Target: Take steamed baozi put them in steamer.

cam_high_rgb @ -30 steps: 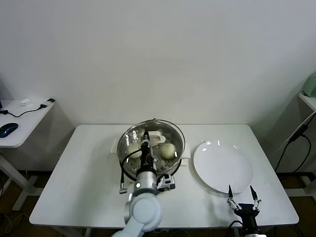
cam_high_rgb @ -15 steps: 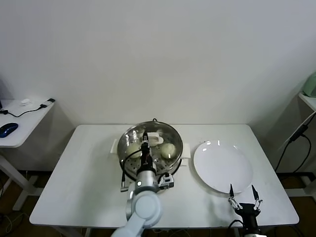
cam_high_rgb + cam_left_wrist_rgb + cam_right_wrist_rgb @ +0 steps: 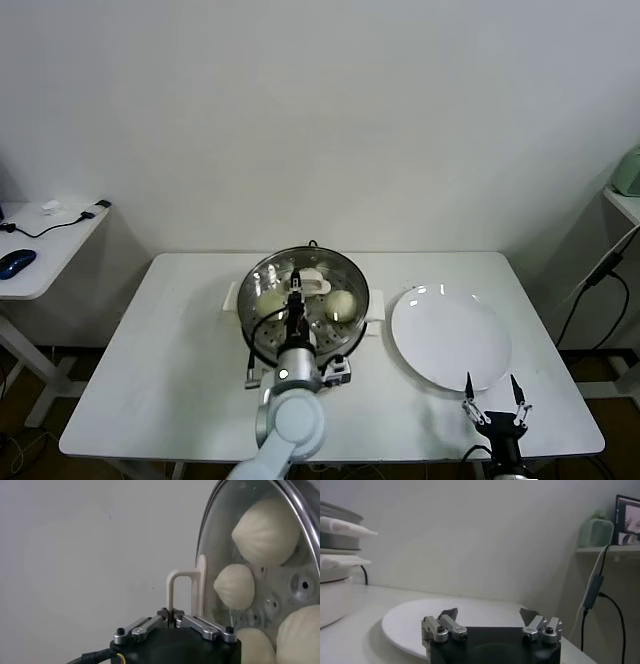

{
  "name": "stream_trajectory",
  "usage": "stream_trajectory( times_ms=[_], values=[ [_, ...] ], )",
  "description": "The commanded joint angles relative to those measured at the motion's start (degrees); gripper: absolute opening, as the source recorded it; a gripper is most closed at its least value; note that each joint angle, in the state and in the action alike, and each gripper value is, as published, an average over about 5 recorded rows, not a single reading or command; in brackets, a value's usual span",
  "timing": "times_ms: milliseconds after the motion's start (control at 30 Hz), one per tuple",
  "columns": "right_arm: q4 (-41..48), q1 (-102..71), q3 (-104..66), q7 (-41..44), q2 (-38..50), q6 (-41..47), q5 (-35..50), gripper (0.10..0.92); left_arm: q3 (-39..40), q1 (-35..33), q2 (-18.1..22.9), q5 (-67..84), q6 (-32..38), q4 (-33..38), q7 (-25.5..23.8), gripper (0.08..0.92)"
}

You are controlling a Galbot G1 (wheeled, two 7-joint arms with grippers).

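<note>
The left gripper (image 3: 174, 621) is clamped on the white handle (image 3: 181, 591) of a round glass lid (image 3: 250, 555), its fingers pressed together around the handle's loop. In the head view this gripper (image 3: 294, 292) sits above the middle of the steamer (image 3: 262, 335), holding the lid over the pot's opening. Through the glass, four steamed baozi (image 3: 266, 531) lie on the perforated tray inside; the head view shows two of them plainly, one (image 3: 341, 305) toward the robot's right and another toward its left, with the arm covering the rest. The steamer stands on its white base near the middle of the white table (image 3: 170, 350).

The right gripper (image 3: 490, 621) hangs low by the table's near edge with its jaws spread wide apart and nothing between them. Just beyond it lies a flat white plate (image 3: 450, 335), bare, to the right of the steamer.
</note>
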State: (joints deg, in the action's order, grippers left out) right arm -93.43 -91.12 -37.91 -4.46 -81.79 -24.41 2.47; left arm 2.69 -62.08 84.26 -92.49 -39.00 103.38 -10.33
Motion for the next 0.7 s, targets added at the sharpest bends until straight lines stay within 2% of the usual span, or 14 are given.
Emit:
stream_trajectory(
  times_ms=[33, 200, 400, 700],
  values=[
    [0.0, 0.0, 0.2, 0.4, -0.1, -0.6, -0.9, 0.823, -0.1, 0.0, 0.0, 0.1, -0.3, -0.6, 0.2, 0.134],
    [-0.6, -0.1, 0.2, 0.9, -0.1, 0.4, -0.8, 0.823, -0.4, 0.0, -0.4, 0.5, 0.2, -0.3, -0.1, 0.186],
    [-1.2, 0.0, 0.2, 1.5, -0.2, 1.9, -0.5, 0.823, 0.4, 0.1, -1.5, 4.1, 0.1, 3.3, -2.2, 0.376],
    [-1.4, 0.3, 0.8, 2.6, -0.5, 4.9, 1.8, 0.823, 0.5, -2.6, -6.0, 12.4, 0.1, 13.6, -3.8, 0.636]
  ],
)
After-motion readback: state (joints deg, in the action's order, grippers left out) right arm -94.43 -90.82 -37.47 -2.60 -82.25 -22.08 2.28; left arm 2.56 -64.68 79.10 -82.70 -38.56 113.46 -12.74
